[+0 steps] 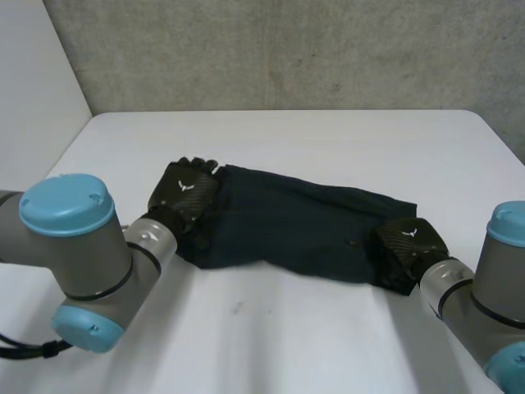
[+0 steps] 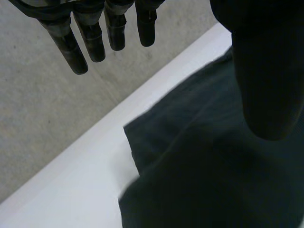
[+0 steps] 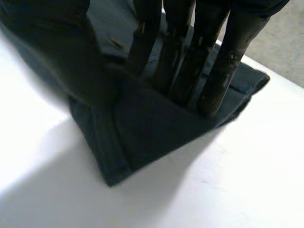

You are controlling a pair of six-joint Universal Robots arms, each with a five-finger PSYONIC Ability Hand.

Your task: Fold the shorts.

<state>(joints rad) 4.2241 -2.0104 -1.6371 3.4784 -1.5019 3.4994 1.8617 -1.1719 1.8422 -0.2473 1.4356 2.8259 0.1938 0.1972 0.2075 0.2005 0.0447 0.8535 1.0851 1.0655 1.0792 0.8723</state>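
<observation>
**Dark shorts lying between two hands**

We see a white table (image 1: pixel 328 139) with the dark shorts (image 1: pixel 287 222) lying across its middle, folded into a long band. Our left hand (image 1: pixel 184 193) sits at the band's left end with its fingers (image 2: pixel 71 47) straight, spread and off the cloth. Our right hand (image 1: pixel 410 246) grips the right end, its straight fingers (image 3: pixel 218 80) lying close together on the fabric.
</observation>
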